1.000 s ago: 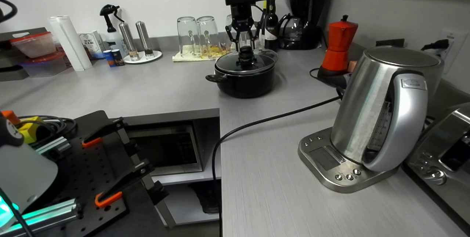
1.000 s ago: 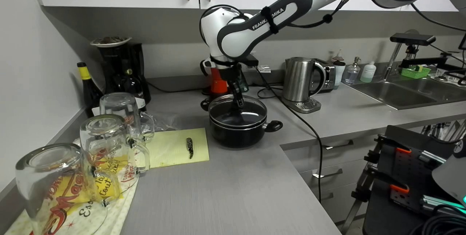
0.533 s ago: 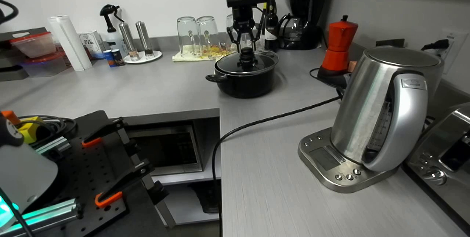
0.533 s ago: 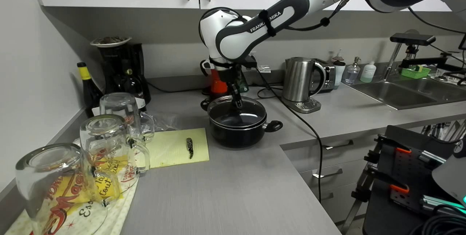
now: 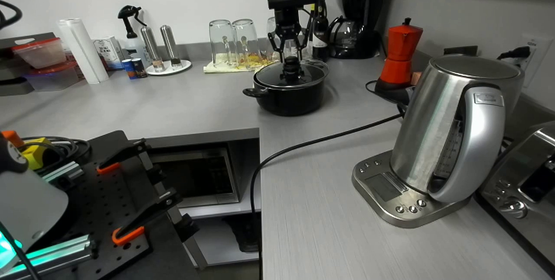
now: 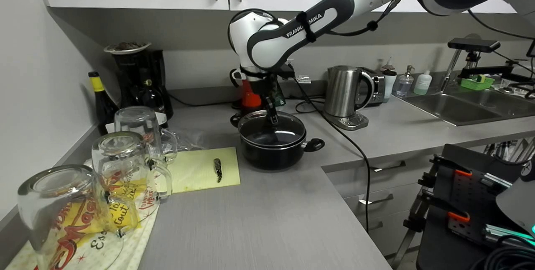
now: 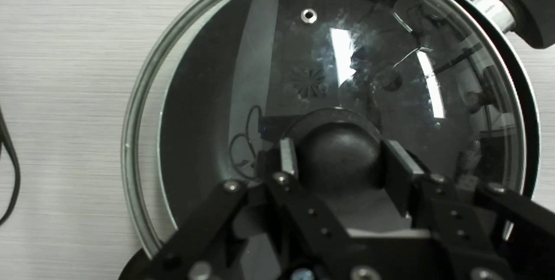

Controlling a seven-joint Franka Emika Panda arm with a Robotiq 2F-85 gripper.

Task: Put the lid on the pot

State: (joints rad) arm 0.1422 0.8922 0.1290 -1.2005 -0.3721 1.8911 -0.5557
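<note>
Lid (image 7: 321, 93) and gripper (image 7: 342, 156), pinching its knob (image 7: 342, 150), have edged away from the counter's inner corner (image 6: 313, 174). Best ease back, centring over the pot (image 6: 271, 159)

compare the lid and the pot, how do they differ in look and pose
The lid is mostly see-through glass; the pot is black and opaque. The lid has one knob in its middle, between the fingers, while the pot has two side handles. In the wrist view the lid looks off-centre, reaching past the pot on one side, while the pot stands on the counter. Both are round.
</note>
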